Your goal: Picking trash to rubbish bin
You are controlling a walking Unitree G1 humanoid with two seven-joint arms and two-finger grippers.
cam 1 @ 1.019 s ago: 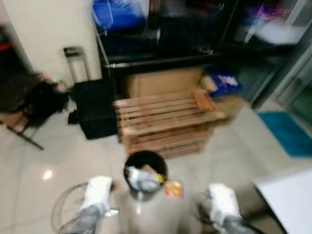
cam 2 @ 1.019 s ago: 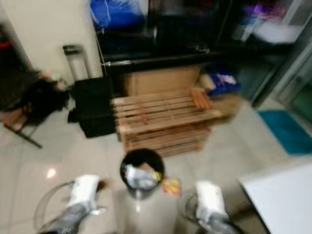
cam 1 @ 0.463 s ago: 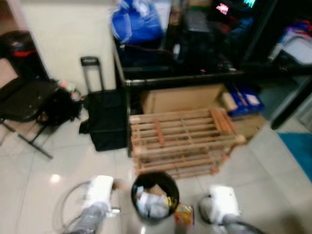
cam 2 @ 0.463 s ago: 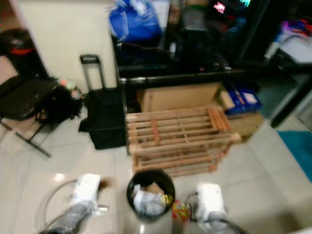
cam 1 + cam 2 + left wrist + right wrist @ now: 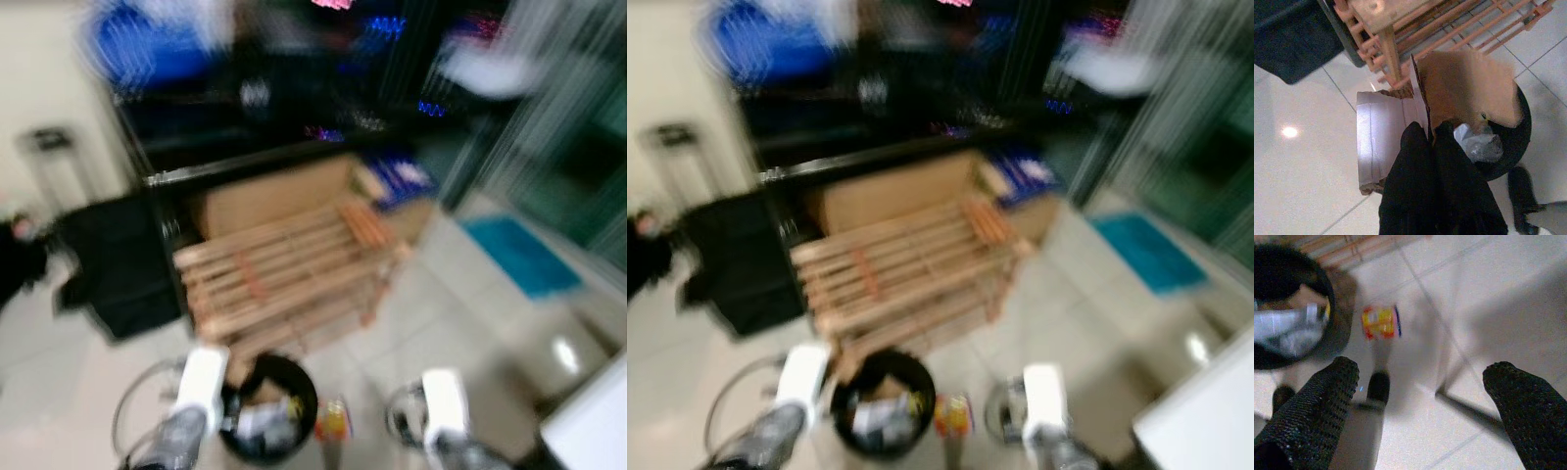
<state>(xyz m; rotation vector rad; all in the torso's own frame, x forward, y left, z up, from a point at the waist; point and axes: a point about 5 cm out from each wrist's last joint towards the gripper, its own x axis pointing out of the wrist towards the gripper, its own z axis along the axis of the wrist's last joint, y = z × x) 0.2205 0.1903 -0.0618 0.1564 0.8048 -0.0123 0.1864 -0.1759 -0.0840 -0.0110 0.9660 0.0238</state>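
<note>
Our left fingers (image 5: 1422, 147) are pinched tight on a torn piece of cardboard (image 5: 1459, 88), held right at the rim of the black bin (image 5: 1518, 132), partly over it. Our right gripper (image 5: 1420, 382) is spread wide, empty, above the floor tiles (image 5: 1498, 293). The bin already holds crumpled paper (image 5: 1476, 144). Left to do, we judge: drop the cardboard in, then grab the yellow-red wrapper (image 5: 1380, 322) lying on the floor just beside the bin.
</note>
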